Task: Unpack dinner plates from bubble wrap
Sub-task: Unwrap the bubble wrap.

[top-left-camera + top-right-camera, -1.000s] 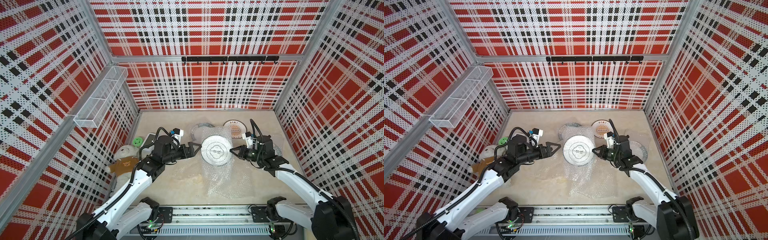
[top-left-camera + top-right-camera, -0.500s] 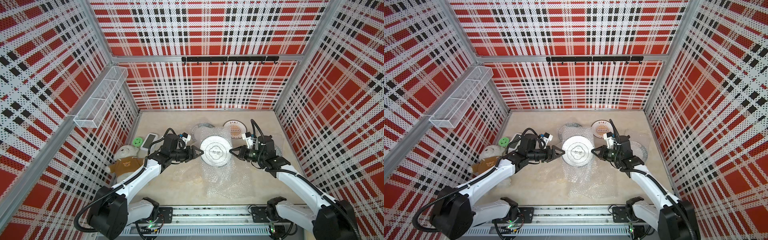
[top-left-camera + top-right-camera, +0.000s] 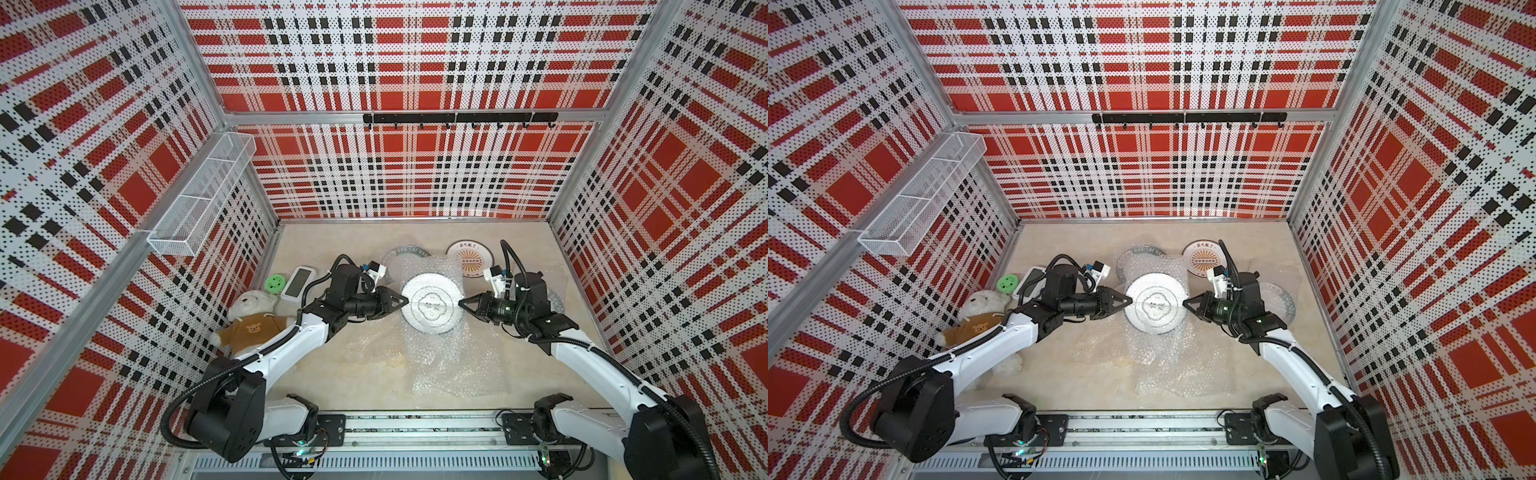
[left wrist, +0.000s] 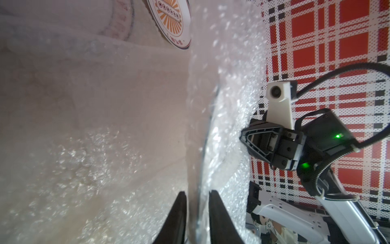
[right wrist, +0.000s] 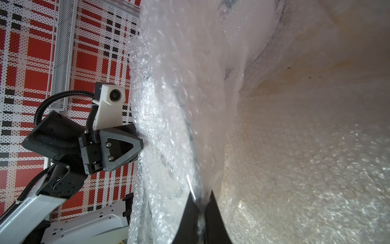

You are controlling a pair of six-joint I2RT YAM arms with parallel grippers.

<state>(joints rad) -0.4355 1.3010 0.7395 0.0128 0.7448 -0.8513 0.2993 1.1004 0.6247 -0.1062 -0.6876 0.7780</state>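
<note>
Dinner plate (image 3: 432, 305), still in bubble wrap (image 3: 453, 365), sits between both grippers at the middle of the bench (image 3: 332, 241). It is hard, heavy, easy to break and slippery, so hold its rim. The left gripper (image 3: 401, 300) was wide open and apart; now it pinches the left rim. The right gripper (image 3: 462, 303) still pinches wrap at the right edge.

Top views: bright, even, diffuse light, soft shadows; walls (image 3: 124, 124) bow toward frame edges. Wrist views: bubble wrap (image 4: 228, 126) just ahead of left gripper (image 4: 197, 193) glares white, blurred; view beyond it dimmer, hazy.
</note>
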